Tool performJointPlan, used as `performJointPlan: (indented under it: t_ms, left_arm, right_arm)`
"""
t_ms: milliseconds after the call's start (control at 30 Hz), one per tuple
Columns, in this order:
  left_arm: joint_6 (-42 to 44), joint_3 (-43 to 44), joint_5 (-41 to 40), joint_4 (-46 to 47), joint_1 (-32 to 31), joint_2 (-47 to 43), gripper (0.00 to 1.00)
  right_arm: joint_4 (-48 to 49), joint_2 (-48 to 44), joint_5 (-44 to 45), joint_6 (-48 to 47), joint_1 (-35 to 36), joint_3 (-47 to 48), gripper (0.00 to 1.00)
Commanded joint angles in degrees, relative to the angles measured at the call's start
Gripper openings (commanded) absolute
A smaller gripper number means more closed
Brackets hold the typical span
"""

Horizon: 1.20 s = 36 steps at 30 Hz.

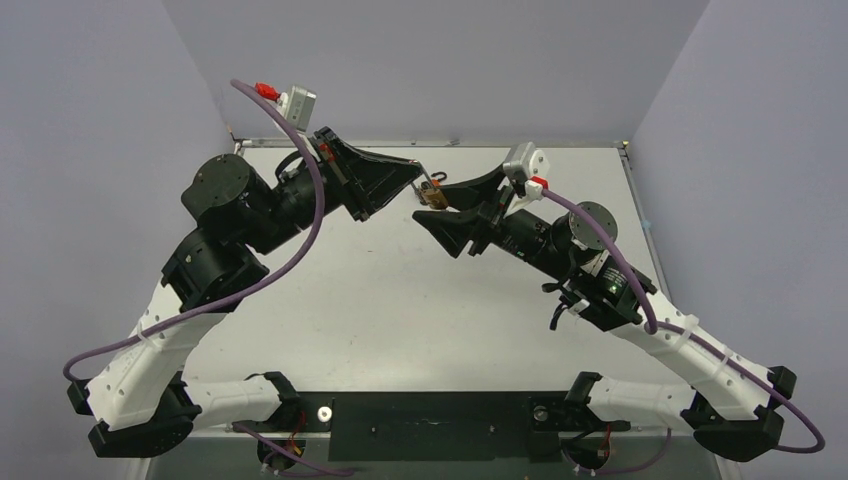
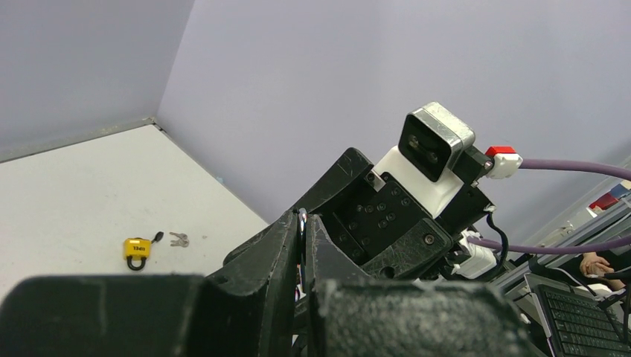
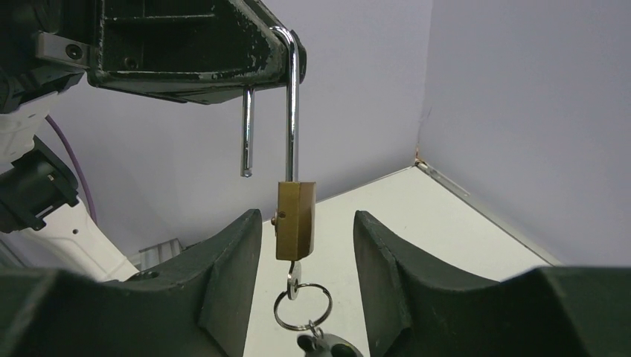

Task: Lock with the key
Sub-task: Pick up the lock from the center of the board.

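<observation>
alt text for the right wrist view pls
A brass padlock hangs by its open shackle from the left gripper above, key and ring dangling below. The right gripper is open, its fingers flanking the lock body without touching.

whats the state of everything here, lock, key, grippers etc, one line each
brass padlock: unlocked, hanging in the air
shackle: raised, free end out of the body
key: in the keyhole underneath, ring dangling
left gripper: shut on the shackle
right gripper: open, a finger on either side of the brass padlock, not touching
yellow padlock: lying on the table, shackle looks closed
spare keys: loose on the table beside it
</observation>
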Motion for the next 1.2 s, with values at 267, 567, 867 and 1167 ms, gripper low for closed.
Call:
performJointPlan:
  t_ms: [267,567,867,1167]
  left_arm:
    - [-0.12,2.82,-1.47,3.13,-0.74,-0.42,0.00]
    - [0.28,2.10,-1.10,3.20,-0.82,-0.58,0.00]
    - [2.80,-2.90,2.68,1.98,-0.82,-3.96,0.03]
    - [7.07,-7.96,13.94,-2.97,-0.82,-9.17,0.33]
  right_arm:
    - [4.60,-1.91,-0.60,1.16,0.17,0.76,0.34]
    - [2.75,-1.19,-1.59,2.26,0.12,1.49,0.14]
    - [4.10,-3.73,-8.92,9.47,0.12,-1.35,0.00]
    - [7.44,-9.77,-16.07,18.80,0.16,-8.96,0.00]
